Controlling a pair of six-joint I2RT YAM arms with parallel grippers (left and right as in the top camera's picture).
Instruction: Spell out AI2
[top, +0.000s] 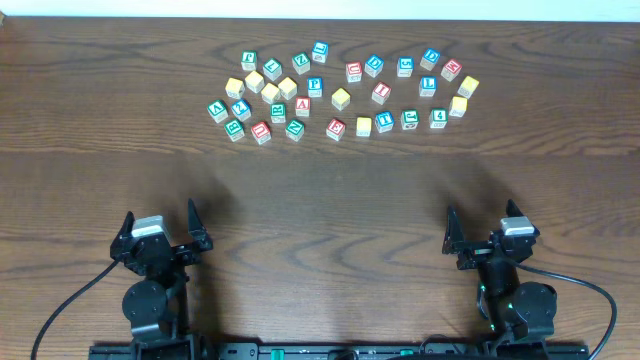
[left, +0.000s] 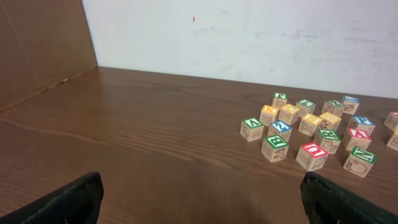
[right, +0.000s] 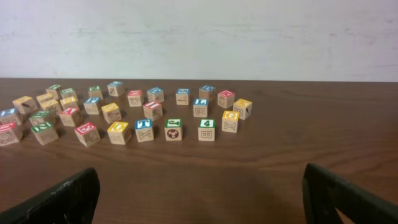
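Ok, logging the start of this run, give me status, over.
Left hand open, empty. Right hand open, empty. Letter blocks scattered at the far side, none lined up. Nothing in the way.

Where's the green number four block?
Overhead, the green 4 block sits in the cluster's near row toward the robot's right, between a green block and a yellow block.
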